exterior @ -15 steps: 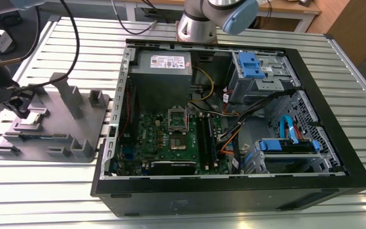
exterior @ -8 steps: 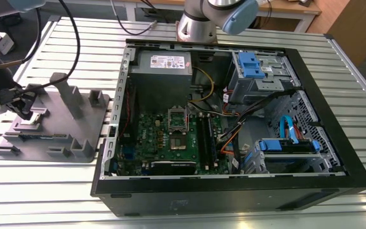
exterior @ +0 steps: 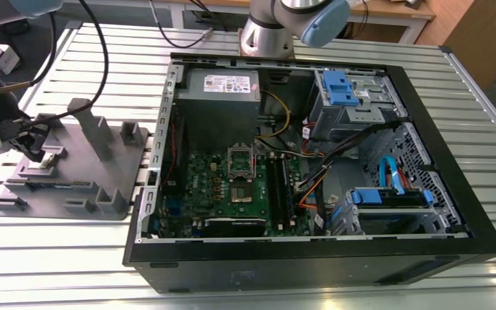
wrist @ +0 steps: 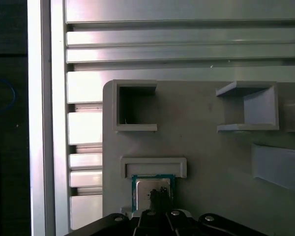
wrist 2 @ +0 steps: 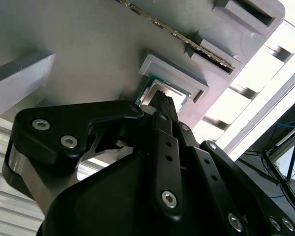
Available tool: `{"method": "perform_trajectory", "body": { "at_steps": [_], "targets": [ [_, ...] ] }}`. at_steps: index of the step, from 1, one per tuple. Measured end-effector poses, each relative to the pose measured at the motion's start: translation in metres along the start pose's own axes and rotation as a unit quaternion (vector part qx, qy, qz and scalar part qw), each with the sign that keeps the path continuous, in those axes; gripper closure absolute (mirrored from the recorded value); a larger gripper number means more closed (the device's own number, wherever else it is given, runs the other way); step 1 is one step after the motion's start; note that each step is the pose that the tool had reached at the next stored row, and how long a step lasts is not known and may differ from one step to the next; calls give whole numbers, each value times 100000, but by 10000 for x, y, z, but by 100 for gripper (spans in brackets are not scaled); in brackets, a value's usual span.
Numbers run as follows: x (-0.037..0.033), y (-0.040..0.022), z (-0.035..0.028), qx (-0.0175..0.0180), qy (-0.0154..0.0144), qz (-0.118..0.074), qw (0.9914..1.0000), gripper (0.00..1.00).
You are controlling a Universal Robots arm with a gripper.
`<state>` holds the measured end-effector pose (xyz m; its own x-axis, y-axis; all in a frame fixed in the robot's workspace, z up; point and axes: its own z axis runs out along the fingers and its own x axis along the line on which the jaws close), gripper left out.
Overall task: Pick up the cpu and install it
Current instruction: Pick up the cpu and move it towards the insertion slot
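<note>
Gripper (wrist: 157, 192) hangs over cpu (wrist: 142, 189) in grey tray (wrist: 211, 157) pocket | jaws closed and empty | advice: centre squarely, lift straight, keep it level, clear of pocket walls

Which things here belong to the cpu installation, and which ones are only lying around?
Belong to the job: cpu, in its recess on the grey tray; gripper, at the cpu; socket frame on the green board.

Only lying around: power supply; blue drive brackets; cables inside the computer case; slatted metal table.
</note>
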<state>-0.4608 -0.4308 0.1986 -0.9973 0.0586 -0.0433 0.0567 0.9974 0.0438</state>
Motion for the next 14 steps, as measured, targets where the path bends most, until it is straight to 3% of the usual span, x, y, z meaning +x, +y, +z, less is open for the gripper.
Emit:
{"method": "perform_trajectory", "body": {
  "at_steps": [2,11,14],
  "targets": [
    [6,4,4,136,3,-2,100000,89],
    [7,4,5,153,-6,-6,100000,89],
    [7,4,5,155,-7,-7,100000,77]
  ]
}}
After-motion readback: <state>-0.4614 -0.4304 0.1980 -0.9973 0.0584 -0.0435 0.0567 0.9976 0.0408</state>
